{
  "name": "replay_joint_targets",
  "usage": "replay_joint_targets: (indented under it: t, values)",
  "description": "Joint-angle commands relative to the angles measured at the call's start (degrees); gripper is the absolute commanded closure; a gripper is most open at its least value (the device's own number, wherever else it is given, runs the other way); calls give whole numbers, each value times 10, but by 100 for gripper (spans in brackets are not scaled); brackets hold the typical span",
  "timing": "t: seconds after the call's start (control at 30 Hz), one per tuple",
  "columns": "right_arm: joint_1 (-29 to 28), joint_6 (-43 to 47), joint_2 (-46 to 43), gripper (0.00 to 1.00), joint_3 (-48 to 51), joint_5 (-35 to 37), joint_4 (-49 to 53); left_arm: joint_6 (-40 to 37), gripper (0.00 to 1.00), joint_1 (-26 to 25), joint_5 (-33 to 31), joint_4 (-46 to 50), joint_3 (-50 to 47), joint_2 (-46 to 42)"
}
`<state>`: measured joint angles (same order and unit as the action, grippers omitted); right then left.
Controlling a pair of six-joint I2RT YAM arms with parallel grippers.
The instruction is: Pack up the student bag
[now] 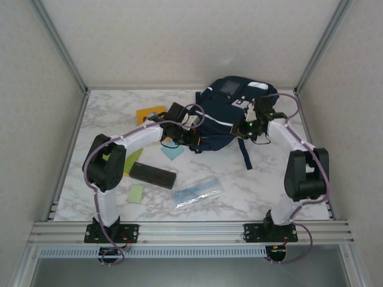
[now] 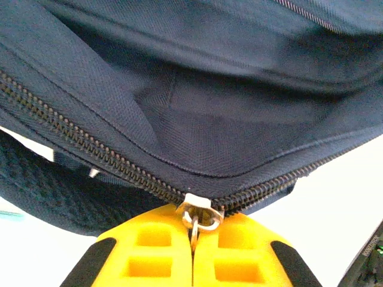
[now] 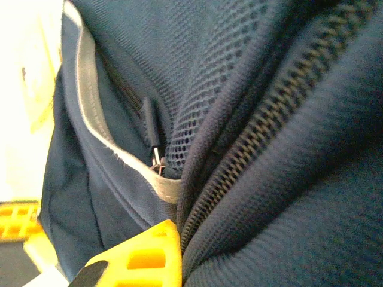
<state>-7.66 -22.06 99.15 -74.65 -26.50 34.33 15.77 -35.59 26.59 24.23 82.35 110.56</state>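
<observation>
The student bag [image 1: 224,110], dark navy with a grey patch, lies at the back middle of the table. My left gripper [image 1: 190,134] is at its left side. In the left wrist view its yellow fingers [image 2: 149,251] are shut on the metal ring of the zipper pull [image 2: 199,222], at the edge of the bag's open zipper [image 2: 90,146]. My right gripper [image 1: 246,127] is at the bag's right side. There one yellow finger [image 3: 143,254] presses against a fold of the bag's zipper edge [image 3: 239,161], and the fabric hides the other finger.
A black case [image 1: 153,175] lies in front of the left arm. A clear plastic pouch [image 1: 197,191] sits at the middle front. Green [image 1: 136,193], blue [image 1: 172,150] and orange [image 1: 149,113] papers lie to the left. A dark strap [image 1: 245,154] trails from the bag toward the front.
</observation>
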Motion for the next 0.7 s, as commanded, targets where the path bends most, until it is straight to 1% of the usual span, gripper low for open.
replay_joint_targets:
  t: [0.0,0.03,0.1,0.13,0.17,0.23,0.3,0.33,0.37,0.43,0.47,0.6,0.67]
  values:
    - [49,32,71,100,-109,115,20,45,100,-29,-17,55,-11,-29]
    - [50,18,94,100,-144,117,35,57,100,-41,-6,54,-4,-25]
    - [50,-2,117,100,-179,116,45,77,100,-63,4,56,13,-17]
    - [49,-15,127,91,-193,114,50,84,100,-70,-1,64,28,-14]
    - [50,-28,132,79,-201,110,53,92,100,-73,-9,71,40,-9]
    - [50,-52,134,45,-204,72,54,107,100,-76,-24,95,76,7]
    - [48,-73,120,25,-185,47,52,122,100,-76,-29,119,113,28]
    - [47,-84,107,17,-167,37,52,133,100,-76,-35,136,137,43]
    - [44,-96,89,13,-143,32,49,143,100,-76,-33,151,159,57]
    - [39,-118,56,10,-97,17,36,159,100,-76,-30,176,191,78]
    - [35,-137,29,9,-55,0,20,169,100,-76,-25,182,202,86]
    - [5,-216,-52,8,67,-26,-44,200,100,-82,-14,185,221,102]
    - [-13,-261,-86,7,110,-19,-80,203,100,-88,-11,191,233,107]
